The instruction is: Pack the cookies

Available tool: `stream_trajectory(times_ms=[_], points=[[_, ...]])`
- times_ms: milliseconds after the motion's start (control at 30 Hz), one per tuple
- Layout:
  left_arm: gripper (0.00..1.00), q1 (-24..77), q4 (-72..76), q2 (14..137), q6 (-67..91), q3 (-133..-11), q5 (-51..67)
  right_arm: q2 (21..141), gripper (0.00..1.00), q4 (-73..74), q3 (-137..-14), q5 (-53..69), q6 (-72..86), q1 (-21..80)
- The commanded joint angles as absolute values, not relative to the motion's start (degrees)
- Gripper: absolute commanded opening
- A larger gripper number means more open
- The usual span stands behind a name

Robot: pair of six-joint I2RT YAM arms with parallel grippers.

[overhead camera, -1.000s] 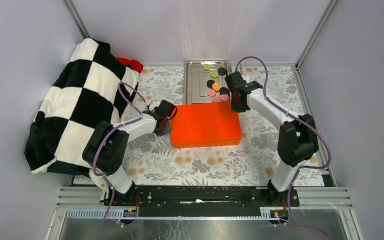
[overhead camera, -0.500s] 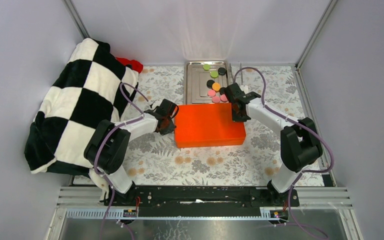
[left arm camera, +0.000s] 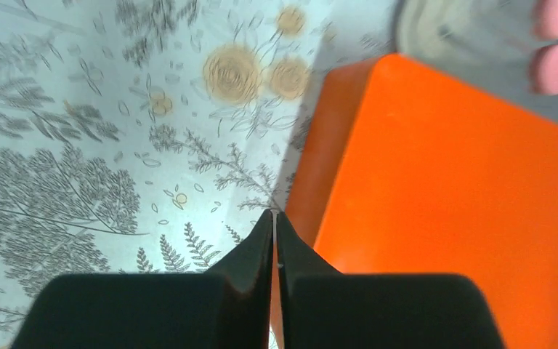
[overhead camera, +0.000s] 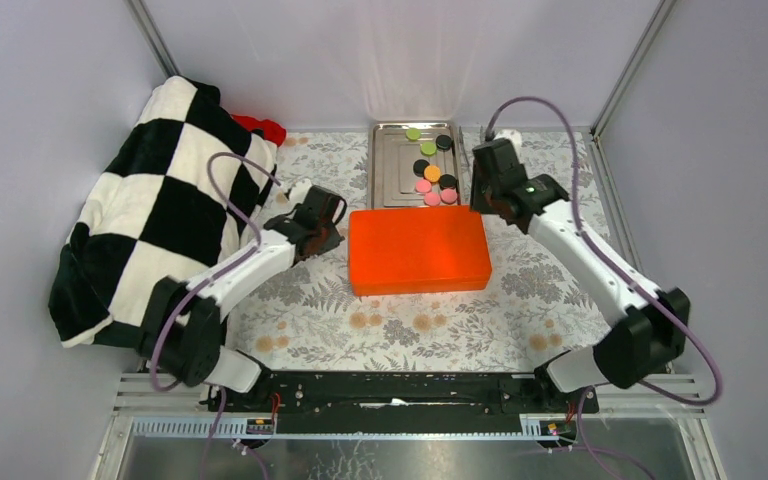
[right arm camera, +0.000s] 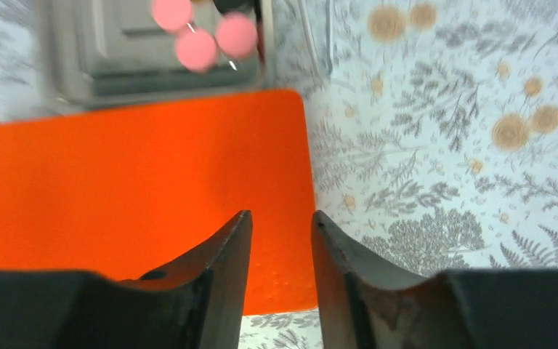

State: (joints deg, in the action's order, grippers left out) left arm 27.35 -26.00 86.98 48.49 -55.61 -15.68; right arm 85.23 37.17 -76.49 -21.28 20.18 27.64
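Note:
Several small round cookies [overhead camera: 432,173] in green, black, orange and pink lie on the right part of a metal tray [overhead camera: 392,165] at the back; three pink ones show in the right wrist view [right arm camera: 196,49]. An orange box [overhead camera: 419,249] lies closed in front of the tray. My left gripper [overhead camera: 328,238] is shut and empty, just off the box's left edge [left arm camera: 312,182]. My right gripper [overhead camera: 484,200] is open and empty, raised over the box's back right corner [right arm camera: 290,145].
A black-and-white checkered blanket [overhead camera: 155,200] is heaped at the left, with a red thing [overhead camera: 262,128] behind it. A floral cloth [overhead camera: 410,320] covers the table. Enclosure walls stand on three sides.
Both arms have drawn back and up from the orange box. The box has shifted slightly right and stays closed. The right gripper's jaws now stand apart above the corner.

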Motion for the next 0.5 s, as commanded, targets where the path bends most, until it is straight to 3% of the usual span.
stream_trajectory(times_ms=[0, 133, 200, 333, 467], points=[[0.10, 28.26, -27.49, 77.06, 46.93, -55.45, -21.03, 78.65, 0.53, 36.47, -80.21, -21.70, 18.00, 27.85], [0.34, 28.48, -25.50, 68.77, 46.13, -52.41, -21.81, 75.09, 0.83, 34.86, -77.43, -22.35, 17.82, 27.84], [0.43, 28.48, -25.40, 66.32, 45.78, -51.68, -22.33, 74.12, 0.91, 34.51, -76.26, -22.71, 17.92, 27.83], [0.53, 28.48, -25.84, 64.07, 45.01, -51.72, -23.18, 73.35, 0.99, 34.39, -75.35, -23.58, 18.35, 27.86], [0.59, 28.48, -26.39, 64.19, 44.96, -52.03, -23.29, 73.20, 1.00, 34.61, -75.08, -24.58, 18.81, 27.78]])
